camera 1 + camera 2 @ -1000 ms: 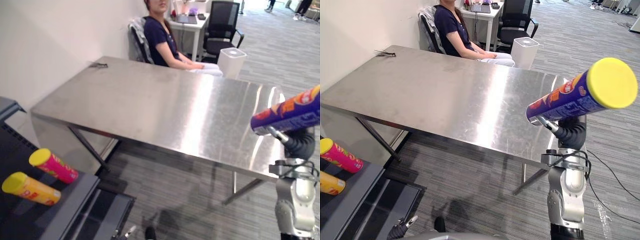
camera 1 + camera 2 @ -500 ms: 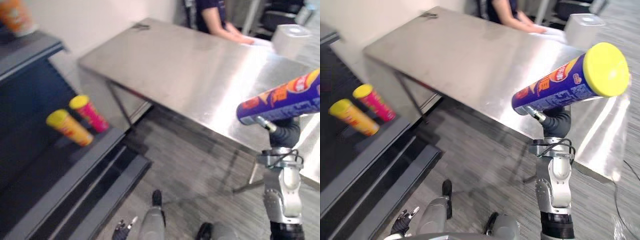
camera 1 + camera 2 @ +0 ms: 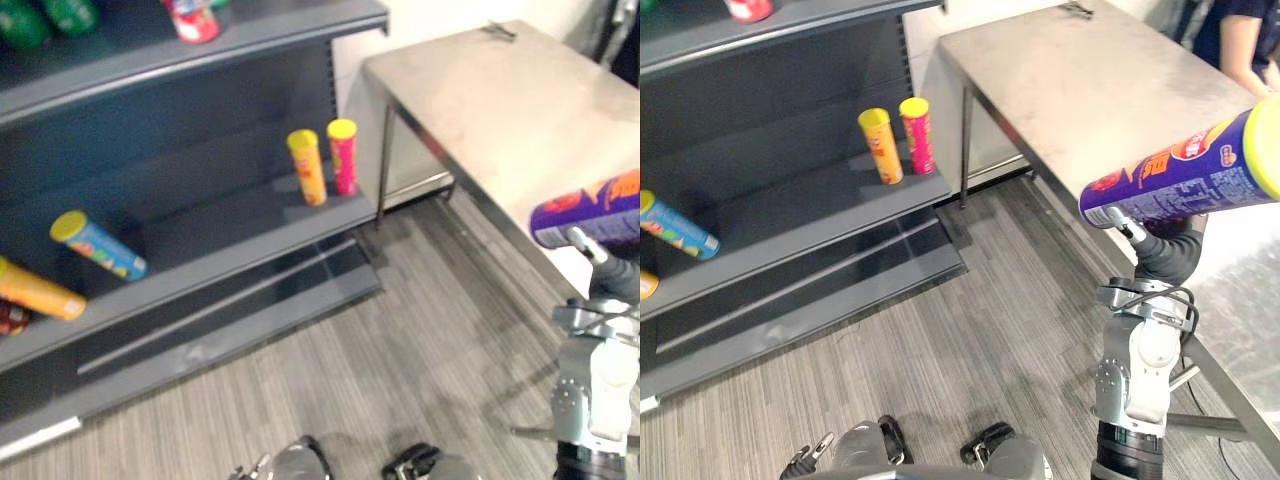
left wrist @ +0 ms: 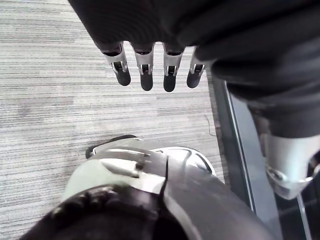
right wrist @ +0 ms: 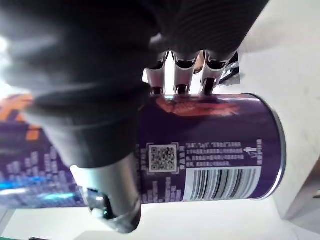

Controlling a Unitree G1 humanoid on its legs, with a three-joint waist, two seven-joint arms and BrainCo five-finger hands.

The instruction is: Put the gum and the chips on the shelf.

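Compared with the frames half a second and one second earlier, the whole picture has swung toward the shelf (image 3: 250,255), so the camera has turned and the objects have not been displaced. The shelf now spans the left and centre of the frame, and the worktop (image 3: 500,110) sits at the upper right. The right hand (image 5: 100,115) remains at the right edge as before, closed around the purple chips can (image 3: 590,210), which it holds roughly horizontal in the air, off the shelf and in front of the worktop's near edge. On the middle shelf board a yellow can (image 3: 307,167) and a pink can (image 3: 342,155) stand upright just beside each other. A blue can (image 3: 98,245) stands upright further left. The left eye view also takes in an orange can (image 3: 35,290) standing at the left edge, plus a red container (image 3: 195,20) and green containers (image 3: 40,20) on the upper board. The right eye view adds the chips can's yellow lid (image 3: 1265,140) and a person (image 3: 1240,40) at the upper right. The right wrist view shows the grip: fingers (image 5: 180,75) curled over the can near its metal-rimmed base end, thumb on the opposite side. The left wrist view shows the left hand (image 4: 150,30) empty, fingers straight, above the grey carpet floor (image 4: 50,100).
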